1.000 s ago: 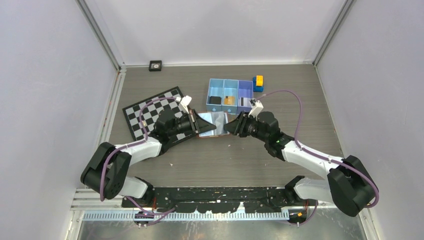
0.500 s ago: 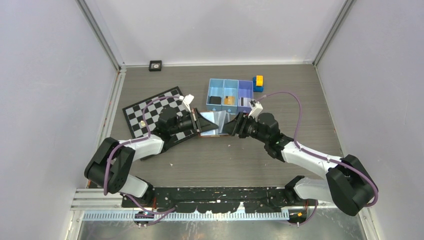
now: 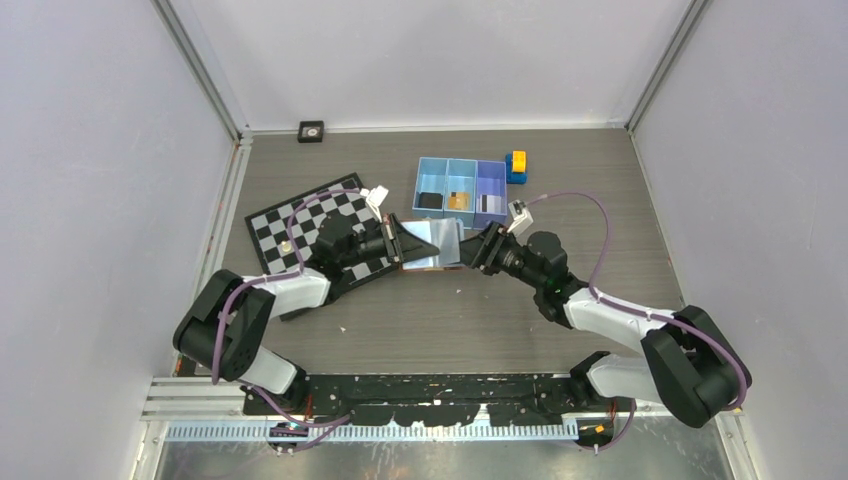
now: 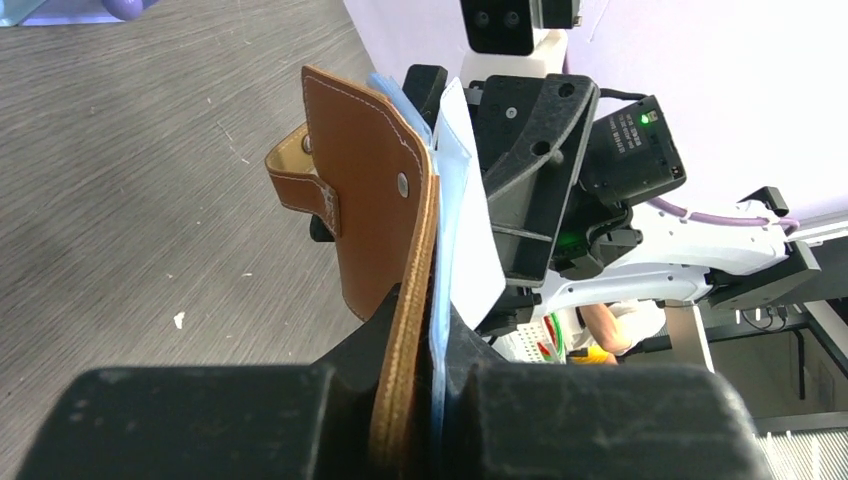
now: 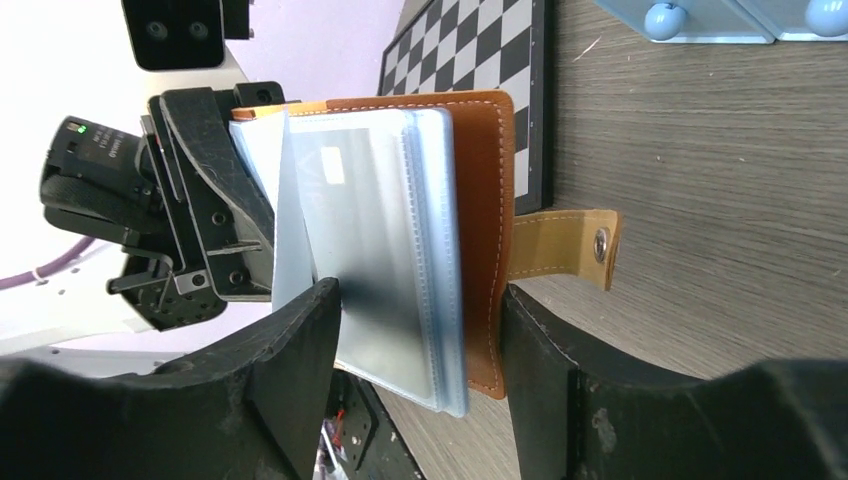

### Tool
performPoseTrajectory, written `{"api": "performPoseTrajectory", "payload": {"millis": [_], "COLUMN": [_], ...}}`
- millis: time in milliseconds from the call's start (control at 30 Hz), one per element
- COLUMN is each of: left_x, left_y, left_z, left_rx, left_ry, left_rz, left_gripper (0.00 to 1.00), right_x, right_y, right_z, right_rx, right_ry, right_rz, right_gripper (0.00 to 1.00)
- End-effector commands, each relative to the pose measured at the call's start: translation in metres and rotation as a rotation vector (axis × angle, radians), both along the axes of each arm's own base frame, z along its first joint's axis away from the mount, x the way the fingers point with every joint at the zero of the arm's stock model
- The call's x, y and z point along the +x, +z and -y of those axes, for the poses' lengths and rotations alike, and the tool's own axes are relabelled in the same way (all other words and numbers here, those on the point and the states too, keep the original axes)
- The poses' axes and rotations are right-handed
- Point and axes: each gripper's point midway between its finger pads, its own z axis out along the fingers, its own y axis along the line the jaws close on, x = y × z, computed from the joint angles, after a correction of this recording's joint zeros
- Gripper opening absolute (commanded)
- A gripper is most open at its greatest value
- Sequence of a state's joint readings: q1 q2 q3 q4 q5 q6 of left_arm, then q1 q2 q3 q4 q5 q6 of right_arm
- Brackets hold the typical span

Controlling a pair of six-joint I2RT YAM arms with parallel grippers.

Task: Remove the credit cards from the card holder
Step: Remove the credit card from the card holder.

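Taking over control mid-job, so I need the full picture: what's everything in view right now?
card holder: one, brown with clear sleeves, open, upright in left gripper
tray: one, pale blue, three compartments, far centre
flat pieces: three, black, orange, pale striped, one per tray compartment; possibly cards
toy block: one, yellow on blue, beside tray's far right corner
checkerboard: one, black-white, left side
small square object: one, black, by back wall
table: one, grey wood-grain
left gripper: one, black, shut on card holder
right gripper: one, black, open, fingers straddling the holder's sleeves
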State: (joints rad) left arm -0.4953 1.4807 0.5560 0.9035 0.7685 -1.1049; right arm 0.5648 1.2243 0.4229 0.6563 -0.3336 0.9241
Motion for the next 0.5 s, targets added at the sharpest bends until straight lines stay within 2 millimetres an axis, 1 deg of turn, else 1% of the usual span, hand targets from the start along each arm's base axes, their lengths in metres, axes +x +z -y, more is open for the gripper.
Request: {"api": "performPoseTrajectory", "payload": {"millis": [0, 67, 133, 200, 267, 367, 433, 467], "left_x": [-0.006, -0.005, -0.005, -0.004, -0.003, -0.002, 0.001, 0.002], "left_y": [0.006, 0.004, 0.003, 0.002, 0.002, 0.002, 0.000, -0.005], "left_z": [0.012, 0.012, 0.012, 0.012, 0.012, 0.008, 0.004, 0.000], "left_rx": [-0.017, -0.013, -0.010, -0.009, -0.006, 0.008, 0.035, 0.072], "left_ry": [-0.047, -0.046, -0.046, -0.043, -0.037, -0.016, 0.021, 0.048], "left_rz": [0.028, 0.026, 0.023, 0.021, 0.022, 0.033, 0.043, 0.036], "left_gripper": [0.04, 0.05, 0.05, 0.08, 0.17, 0.35, 0.47, 0.54], "right_x": [-0.019, -0.018, -0.020, -0.020, -0.019, -0.015, -0.010, -0.007], "right_y": [0.075, 0.076, 0.077, 0.079, 0.077, 0.073, 0.067, 0.063], "right_z": [-0.012, -0.010, -0.012, -0.014, -0.015, -0.015, -0.012, -0.010], "right_rx": [0.234, 0.245, 0.258, 0.271, 0.270, 0.248, 0.210, 0.181], "right_ry": [0.128, 0.126, 0.138, 0.150, 0.158, 0.138, 0.106, 0.081], "right_rz": [0.157, 0.155, 0.156, 0.158, 0.150, 0.137, 0.126, 0.117], "right_gripper": [0.49, 0.39, 0.33, 0.24, 0.14, 0.02, 0.01, 0.00]}}
